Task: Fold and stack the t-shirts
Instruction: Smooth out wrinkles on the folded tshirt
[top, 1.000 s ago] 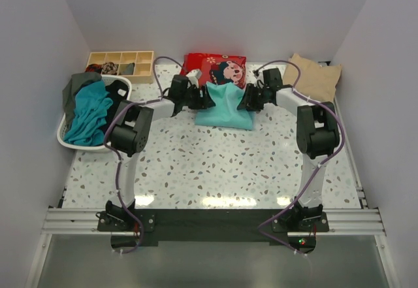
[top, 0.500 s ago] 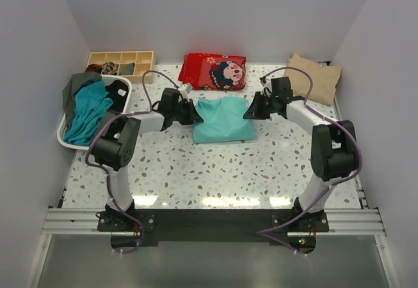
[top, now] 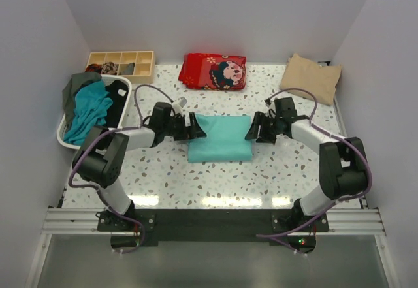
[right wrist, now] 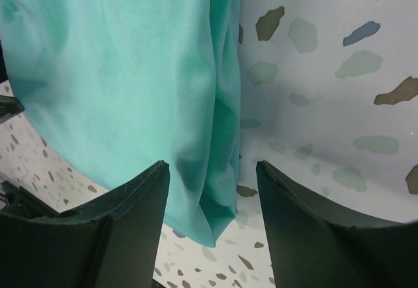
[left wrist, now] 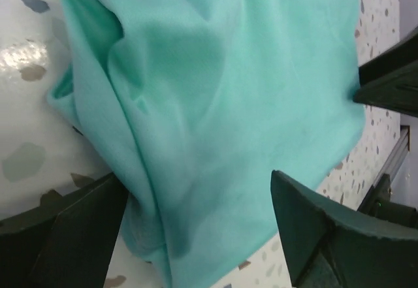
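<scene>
Left claw (top: 194, 128): I am holding it spread at the left edge of the turquoise t-shirt (top: 220, 139). Its fingers (left wrist: 78, 229) are standing well apart, with the cloth's edge lying loose between them.
Right claw (top: 252, 131): I am holding this one spread too, at the shirt's right edge. The folded edge is lying between the fingers (right wrist: 117, 229), and nothing is pinching it.
Turquoise t-shirt: it is lying flat in the middle of the bench (top: 215, 183), folded into a rough rectangle.
Beige t-shirt (top: 311, 78): it is lying folded at the far right corner.
Basket (top: 78, 146): it is sitting at the left edge, holding a teal t-shirt (top: 88, 113), a black t-shirt (top: 116, 98) and a grey-green t-shirt (top: 77, 84) in a loose heap.
Far edge: a red cartoon cushion (top: 213, 70) is lying at the middle, and a wooden tray (top: 121, 66) is sitting towards the far left corner.
</scene>
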